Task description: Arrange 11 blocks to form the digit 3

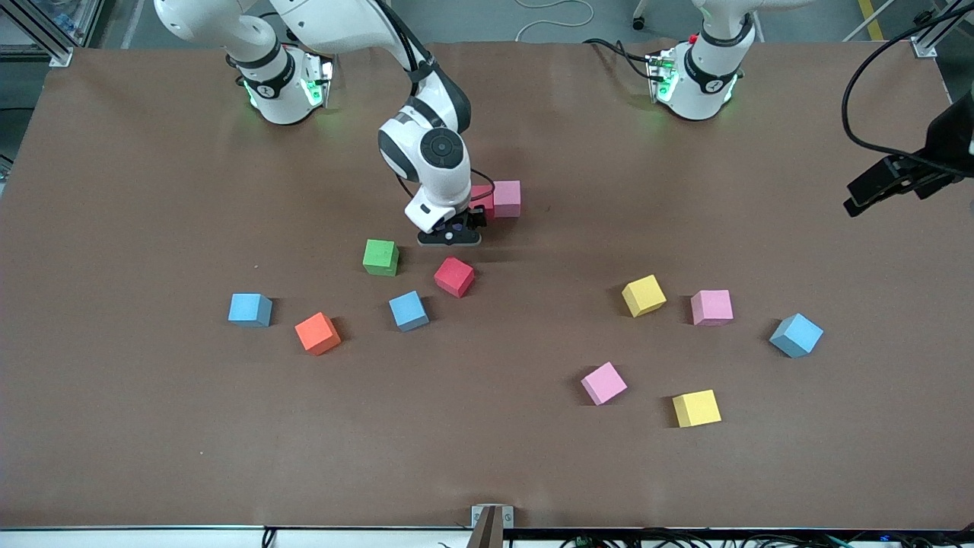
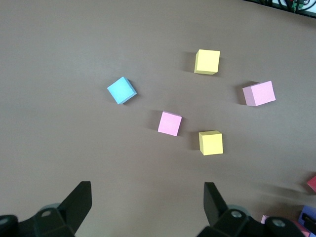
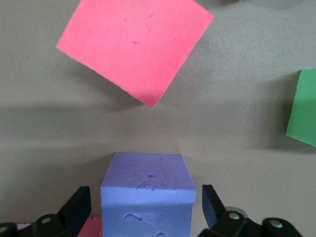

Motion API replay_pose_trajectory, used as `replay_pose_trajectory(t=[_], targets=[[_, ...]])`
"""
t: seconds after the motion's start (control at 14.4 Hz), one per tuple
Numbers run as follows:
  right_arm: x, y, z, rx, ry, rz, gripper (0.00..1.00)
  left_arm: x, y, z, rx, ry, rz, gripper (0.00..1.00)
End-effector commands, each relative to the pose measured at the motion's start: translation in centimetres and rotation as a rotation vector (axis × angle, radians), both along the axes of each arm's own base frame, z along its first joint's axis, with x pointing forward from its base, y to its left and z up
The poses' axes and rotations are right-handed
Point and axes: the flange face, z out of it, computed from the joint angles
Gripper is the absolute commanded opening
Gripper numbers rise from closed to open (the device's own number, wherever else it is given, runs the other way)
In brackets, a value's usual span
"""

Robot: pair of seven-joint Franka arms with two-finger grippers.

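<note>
**Purple cube set down as the digit's first row is built**

A purple block [image 3: 146, 197] is seen between the parted fingers of the right gripper [image 1: 450, 232], low over the table's middle; the fingers stand clear of its sides, so it is judged released. It sits beside a red block [image 1: 481, 199] and a pink block [image 1: 507, 199], apparently as the start of the figure.

The left gripper [image 2: 148, 207] is held spread and empty, waiting high over the left arm's end of the table. The other blocks lie scattered: a loose red cube [image 1: 454, 276], an orange cube [image 1: 317, 333], yellows, pinks and blues. A green cube [image 1: 380, 257] is left apart.

The brown matte table [image 1: 152, 426] is bare otherwise; cables and frame posts edge the workspace.
</note>
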Motion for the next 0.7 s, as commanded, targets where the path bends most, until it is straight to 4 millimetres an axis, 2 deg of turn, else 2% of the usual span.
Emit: replay_pose_trajectory(t=[0.0, 0.28, 0.63], targets=[[0.5, -0.6, -0.1, -0.028, 0.022, 0.033, 1.00, -1.1, 0.3, 0.7, 0.020, 0.024, 0.002, 1.00], [0.6, -0.8, 0.3, -0.037, 0.033, 0.036, 1.00, -1.1, -1.0, 0.4, 0.022, 0.032, -0.020, 1.00], [0.6, -0.7, 0.4, -0.036, 0.031, 0.024, 1.00, -1.1, -1.1, 0.4, 0.022, 0.031, -0.028, 1.00]])
